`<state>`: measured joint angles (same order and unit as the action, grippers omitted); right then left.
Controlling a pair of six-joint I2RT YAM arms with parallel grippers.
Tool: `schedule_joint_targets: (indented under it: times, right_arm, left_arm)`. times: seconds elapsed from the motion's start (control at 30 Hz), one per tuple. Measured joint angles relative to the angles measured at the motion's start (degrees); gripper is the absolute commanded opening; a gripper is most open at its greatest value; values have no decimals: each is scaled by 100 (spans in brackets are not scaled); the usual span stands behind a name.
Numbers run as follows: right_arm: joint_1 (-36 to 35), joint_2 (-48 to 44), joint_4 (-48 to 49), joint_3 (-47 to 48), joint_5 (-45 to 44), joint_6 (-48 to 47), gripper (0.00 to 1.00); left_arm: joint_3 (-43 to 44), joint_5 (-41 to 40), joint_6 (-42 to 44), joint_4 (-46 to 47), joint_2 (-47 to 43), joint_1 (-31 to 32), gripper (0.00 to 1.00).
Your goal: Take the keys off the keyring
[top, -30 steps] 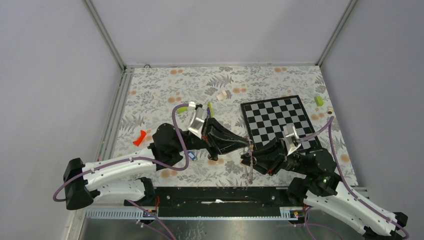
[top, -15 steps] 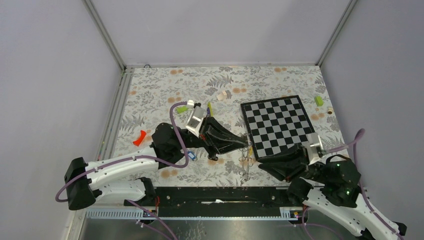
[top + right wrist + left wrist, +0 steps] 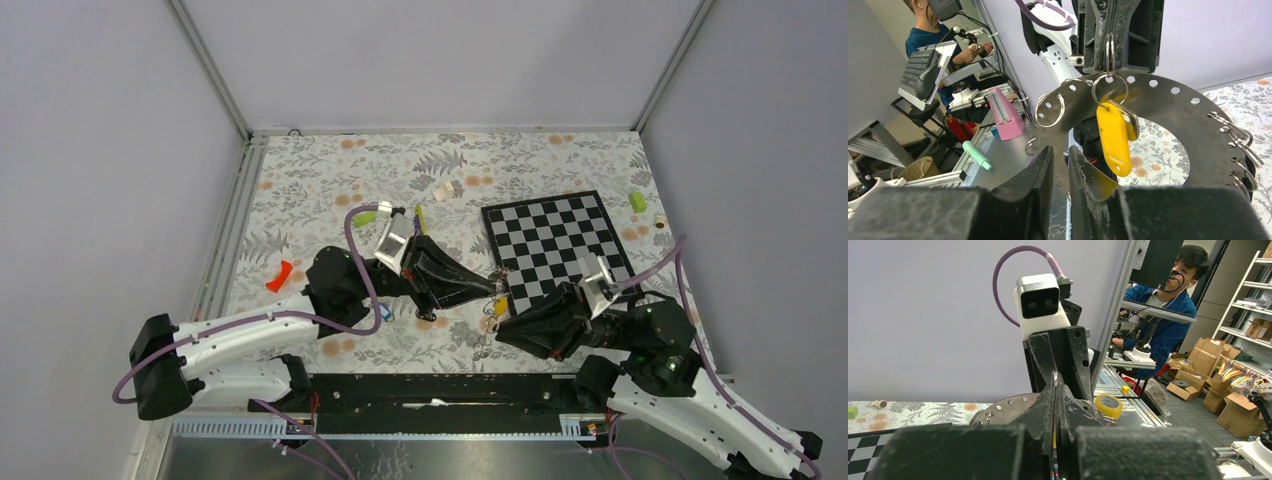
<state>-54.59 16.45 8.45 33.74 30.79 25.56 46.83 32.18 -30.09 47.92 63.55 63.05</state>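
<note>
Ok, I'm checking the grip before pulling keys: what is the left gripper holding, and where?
Left gripper pinches the big perforated silvery metal keyring at its top rim, above the yellow plastic key tag.

The keyring (image 3: 1173, 107), a flat silvery hoop with holes along its rim, hangs upright above the surface (image 3: 330, 190), gripped at its top edge. A yellow-tagged key (image 3: 1114, 140) dangles from a small split ring there. More split rings (image 3: 1243, 150) crowd its right side. A blue-tagged key (image 3: 385, 312) seems to lie loose on the surface.
</note>
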Motion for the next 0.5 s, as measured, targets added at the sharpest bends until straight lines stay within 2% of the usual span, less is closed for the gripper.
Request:
schedule_joint_targets:
  times: [0.13,0.33,0.5]
  right_arm:
    - [0,122,37,2,20,-42,29]
    - [0,-369,-317,151,-214,-391,35]
    - [0,-739,-494,310,-739,-680,40]
  left_arm:
    - [-7,39,-22,70,46,0,0]
    - [-9,236,-66,157,125,-9,0]
    - [-9,455,-164,297,223,-26,0]
